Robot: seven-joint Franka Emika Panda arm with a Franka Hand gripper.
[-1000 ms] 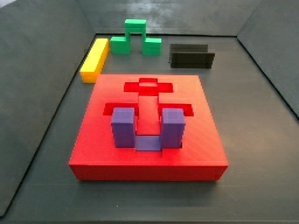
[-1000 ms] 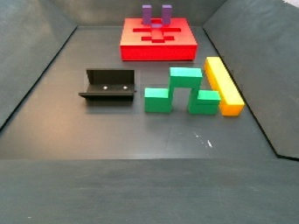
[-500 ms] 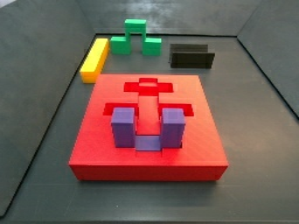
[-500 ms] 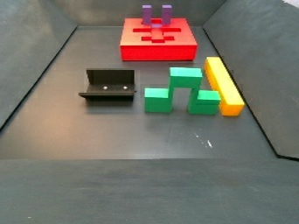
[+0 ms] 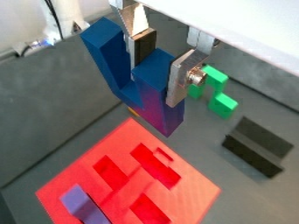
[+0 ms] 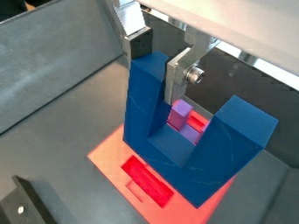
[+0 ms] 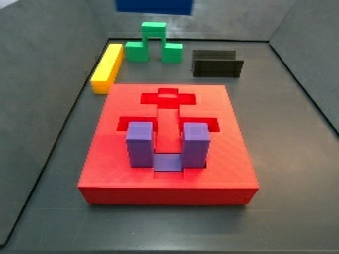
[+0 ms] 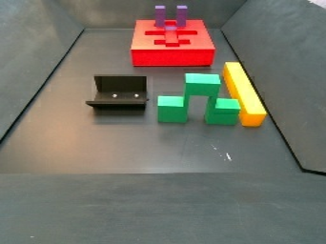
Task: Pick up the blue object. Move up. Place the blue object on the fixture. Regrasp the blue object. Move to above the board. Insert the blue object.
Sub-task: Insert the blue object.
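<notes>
My gripper [image 5: 160,63] is shut on one prong of the dark blue U-shaped object [image 5: 117,57] and holds it in the air above the red board [image 5: 82,171]. Both wrist views show this: the gripper [image 6: 158,59] clamps the blue object [image 6: 158,114], and the board [image 6: 146,179] lies below. In a side view only a blue strip [image 7: 155,5] shows at the top edge, above the far end of the board [image 7: 225,171]. The fingers are out of both side views. The black fixture [image 7: 217,63] stands empty beyond the board and also shows in the other side view [image 8: 117,94].
A purple U-shaped block [image 7: 166,147] sits in a recess of the board [image 8: 147,54]. A yellow bar [image 7: 106,65] and a green block [image 7: 157,42] lie on the dark floor near the fixture. Grey walls close in the floor.
A blue strip of the held object has come into a side view at its top edge. Nothing else in the side views has moved.
</notes>
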